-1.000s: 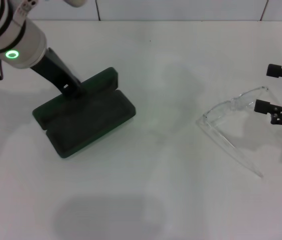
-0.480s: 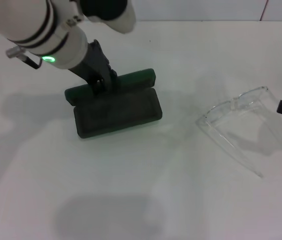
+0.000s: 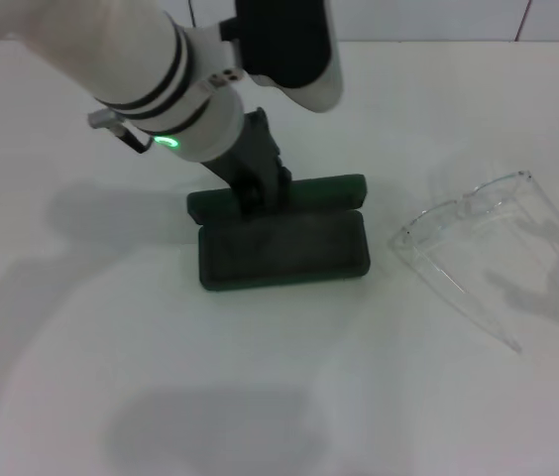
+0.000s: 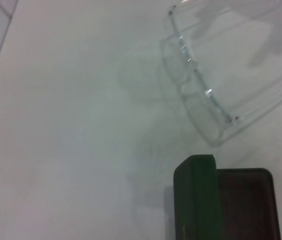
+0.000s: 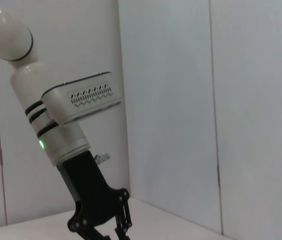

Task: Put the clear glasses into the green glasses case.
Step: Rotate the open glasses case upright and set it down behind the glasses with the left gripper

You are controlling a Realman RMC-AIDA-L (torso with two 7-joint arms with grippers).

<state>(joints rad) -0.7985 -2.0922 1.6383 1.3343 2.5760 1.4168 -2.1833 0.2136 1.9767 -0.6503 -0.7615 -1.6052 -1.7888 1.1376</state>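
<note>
Change: green glasses case (image 3: 284, 250) now sits near centre of the white table (image 3: 260, 397), close beside the clear glasses (image 3: 488, 248); right gripper gone from the head view.
Left gripper (image 3: 257, 190): pinching the open case's lid.
Lettering: gold, unreadable.

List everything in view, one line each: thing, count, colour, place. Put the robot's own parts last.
green glasses case: one, dark green with a darker lining, open, near the middle of the table.
clear glasses: one, transparent, arms unfolded, on the table to the case's right, apart from it.
table: one, white, under everything.
wall: white panels, behind the table.
left gripper: one, black on a white arm, at the case's raised lid.
right gripper: not in view.
</note>
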